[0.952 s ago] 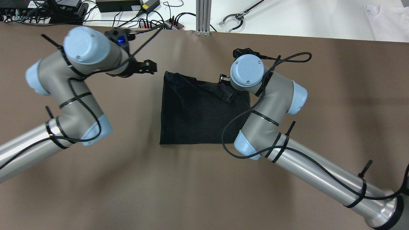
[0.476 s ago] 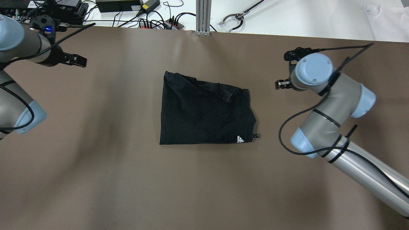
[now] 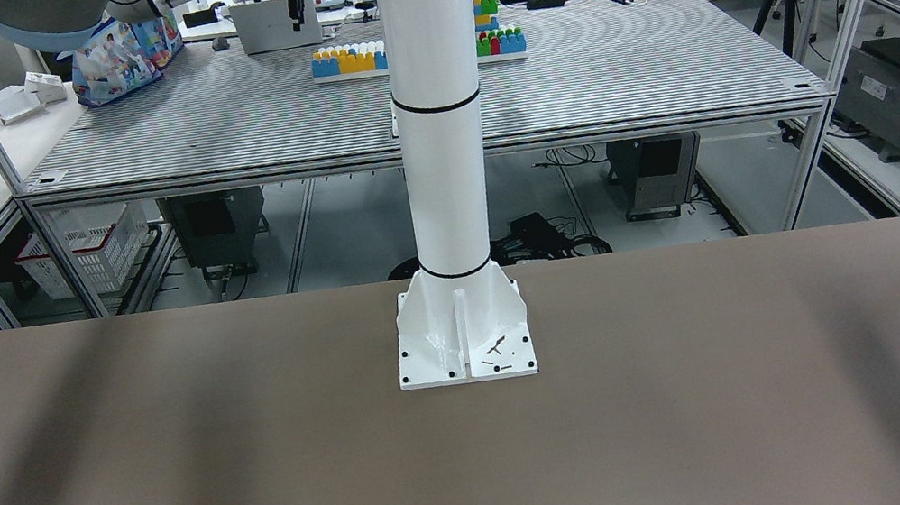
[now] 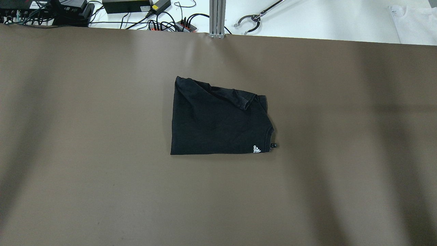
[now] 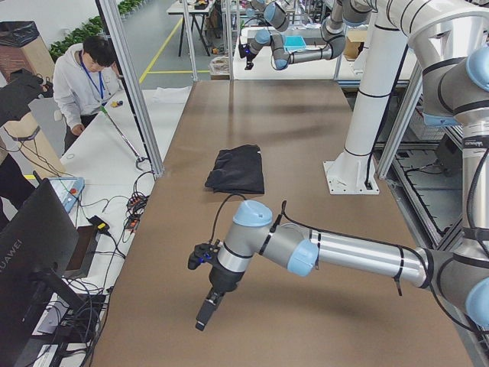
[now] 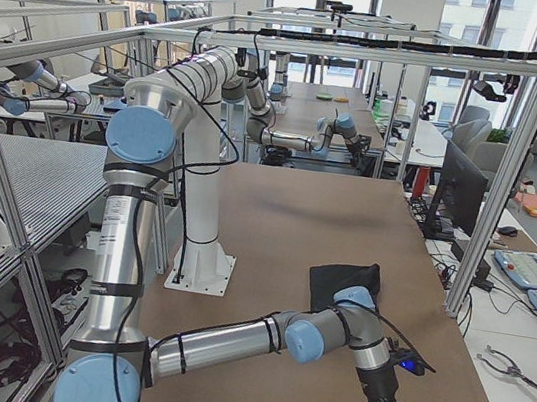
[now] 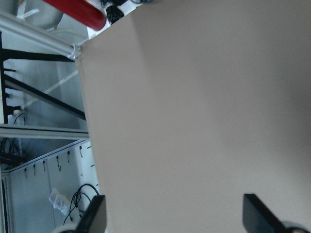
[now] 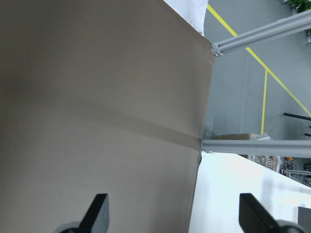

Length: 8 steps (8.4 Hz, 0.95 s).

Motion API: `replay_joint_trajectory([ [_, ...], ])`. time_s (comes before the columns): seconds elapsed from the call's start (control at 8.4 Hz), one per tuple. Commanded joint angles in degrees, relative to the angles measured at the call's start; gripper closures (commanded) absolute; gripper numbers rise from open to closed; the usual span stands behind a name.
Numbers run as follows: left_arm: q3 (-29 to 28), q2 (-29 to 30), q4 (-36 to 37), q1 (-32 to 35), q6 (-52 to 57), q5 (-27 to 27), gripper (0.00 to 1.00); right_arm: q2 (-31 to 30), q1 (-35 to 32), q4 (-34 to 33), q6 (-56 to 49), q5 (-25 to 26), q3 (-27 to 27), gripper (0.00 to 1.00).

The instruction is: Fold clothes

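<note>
Black shirt [image 4: 215, 123], folded, flat on brown table [image 4: 85, 188]; left gripper [image 7: 176, 216] and right gripper [image 8: 171, 211] spread wide, holding nothing, far from shirt.

The clothes [image 4: 218, 123] are one black garment, folded into a rough rectangle and lying flat on the brown worktop [image 4: 102, 191], a little toward 12 o'clock from its middle in the overhead view. Its 9 o'clock and 6 o'clock edges run straight. The 12 o'clock edge slants and looks rumpled, and a hemmed sleeve [image 4: 235, 97] is folded over the top there. A small white logo [image 4: 256, 149] sits at the 4 o'clock corner, and a tiny black tag [image 4: 273, 145] sticks out just beside it.
</note>
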State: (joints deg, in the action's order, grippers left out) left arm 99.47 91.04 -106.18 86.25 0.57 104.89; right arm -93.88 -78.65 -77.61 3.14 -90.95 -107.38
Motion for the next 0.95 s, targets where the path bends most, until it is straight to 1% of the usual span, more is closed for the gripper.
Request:
replay_joint_trajectory([
  [0.0, 2.38, -4.03, -2.97, 5.41, 3.21, 0.31, 0.00, -5.26, -2.47, 3.79, -2.00, 2.37, -2.47, 0.06],
  [0.12, 2.74, -3.07, -2.63, 5.42, 1.21, 0.23, 0.00, -4.56, -4.04, 2.92, -1.22, 1.75, -2.48, 0.06],
  [0.24, 3.09, -1.58, -2.28, 5.42, -2.72, -0.38, 0.00, -4.56, -7.97, 2.73, -1.21, -2.69, -2.57, 0.06],
  [0.36, 3.18, -1.22, -2.36, 5.42, -5.90, -0.56, 0.00, -4.64, -12.36, 2.91, -1.99, -9.18, -2.66, 0.06],
  [0.48, 3.53, -1.48, -2.54, 5.60, -6.28, -0.56, 0.00, -4.99, -14.93, 2.91, -2.09, -11.85, -3.27, 0.06],
  [0.71, 4.24, -2.87, -2.63, 5.77, -5.93, -0.56, 0.00, -5.52, -15.13, 3.61, -1.30, -11.53, -3.62, 0.06],
  [0.83, 4.50, -3.06, -2.98, 5.77, -5.93, -0.73, 0.00, -5.87, -15.13, 3.61, -1.12, -11.53, -4.75, 0.06],
])
